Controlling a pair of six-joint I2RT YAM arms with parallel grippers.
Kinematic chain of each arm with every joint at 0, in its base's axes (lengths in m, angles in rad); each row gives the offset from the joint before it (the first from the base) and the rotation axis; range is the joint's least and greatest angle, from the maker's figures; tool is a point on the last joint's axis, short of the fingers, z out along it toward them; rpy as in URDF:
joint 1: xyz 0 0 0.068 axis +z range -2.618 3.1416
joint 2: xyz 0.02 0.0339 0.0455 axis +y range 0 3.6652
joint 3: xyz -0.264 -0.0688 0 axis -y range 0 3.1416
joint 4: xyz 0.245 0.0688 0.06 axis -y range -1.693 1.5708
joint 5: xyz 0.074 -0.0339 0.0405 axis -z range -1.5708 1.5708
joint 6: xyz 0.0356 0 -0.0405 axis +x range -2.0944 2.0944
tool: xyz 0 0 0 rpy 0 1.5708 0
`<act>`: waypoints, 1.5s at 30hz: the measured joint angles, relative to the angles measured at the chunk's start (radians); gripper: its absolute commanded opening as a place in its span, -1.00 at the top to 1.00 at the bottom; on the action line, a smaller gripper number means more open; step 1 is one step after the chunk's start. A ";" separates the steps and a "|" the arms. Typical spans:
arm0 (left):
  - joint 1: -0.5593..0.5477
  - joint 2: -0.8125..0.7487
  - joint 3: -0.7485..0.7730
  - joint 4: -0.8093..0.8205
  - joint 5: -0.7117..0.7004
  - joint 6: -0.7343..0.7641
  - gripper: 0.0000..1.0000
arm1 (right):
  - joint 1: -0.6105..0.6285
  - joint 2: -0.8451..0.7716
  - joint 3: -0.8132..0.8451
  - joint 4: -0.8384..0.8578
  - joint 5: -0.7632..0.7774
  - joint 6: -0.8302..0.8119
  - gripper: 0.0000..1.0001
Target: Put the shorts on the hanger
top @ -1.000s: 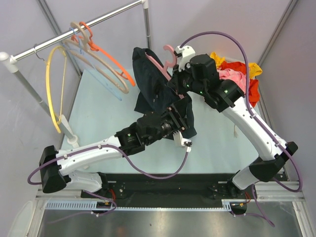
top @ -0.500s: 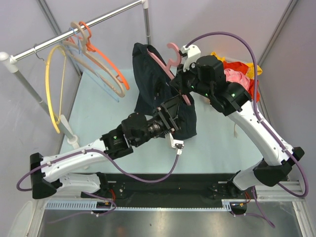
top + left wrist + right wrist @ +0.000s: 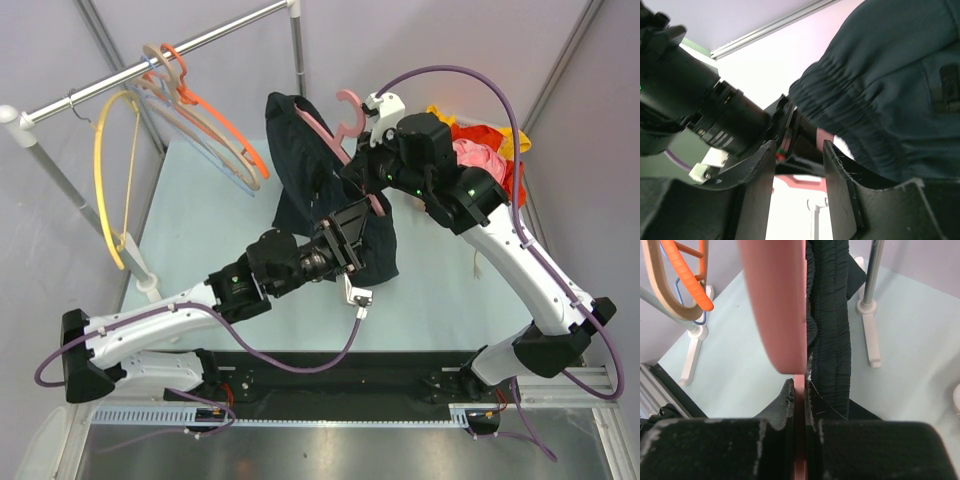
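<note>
The dark shorts (image 3: 300, 165) hang draped over the pale-pink hanger (image 3: 322, 132), held up above the table. My right gripper (image 3: 366, 178) is shut on the hanger's frame. In the right wrist view its fingers (image 3: 787, 400) clamp the pink hanger (image 3: 772, 305), and the shorts' gathered waistband (image 3: 832, 315) hangs against its right side. My left gripper (image 3: 358, 222) stands open just beside the shorts' waistband. In the left wrist view nothing lies between its fingers (image 3: 840, 190); the shorts (image 3: 890, 90) fill the upper right and a bit of the hanger (image 3: 824, 138) shows beyond.
A clothes rail (image 3: 150, 65) at the back left carries a yellow hanger (image 3: 100, 190), a beige one (image 3: 215, 135) and an orange one (image 3: 225, 120). A pile of red, yellow and pink garments (image 3: 490, 150) lies at the back right. A rack post foot (image 3: 870, 335) stands behind the shorts.
My left arm has drawn back to the left, its gripper staying by the shorts' waistband. The right arm still holds up the hanger and shorts.
</note>
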 measured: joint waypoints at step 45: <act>0.166 0.192 0.113 -0.041 0.077 -0.012 1.00 | -0.039 0.014 0.061 0.086 0.069 0.056 -0.58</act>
